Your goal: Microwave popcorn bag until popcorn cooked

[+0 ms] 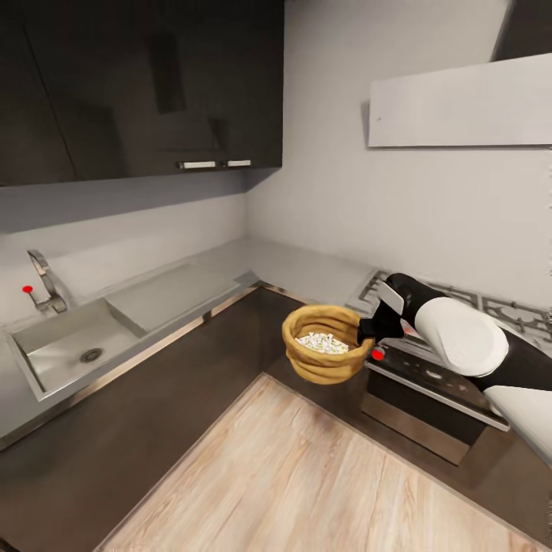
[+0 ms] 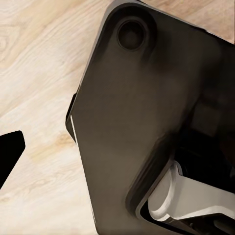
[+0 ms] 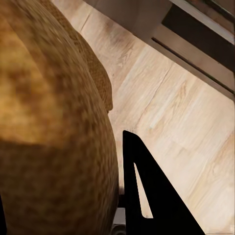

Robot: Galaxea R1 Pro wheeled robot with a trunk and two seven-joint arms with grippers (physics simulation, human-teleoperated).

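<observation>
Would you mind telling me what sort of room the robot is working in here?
A home kitchen, most likely: a steel sink with a tap, a gas hob set in the countertop, and dark wall cabinets.

The right hand point(image 1: 366, 331) is plainly visible at the rim of the popcorn bag point(image 1: 326, 343), its black fingers clamped on the edge. In the right wrist view the bag point(image 3: 54, 137) is blurred and cut off by the edge. The left hand's closure cannot be told.
</observation>
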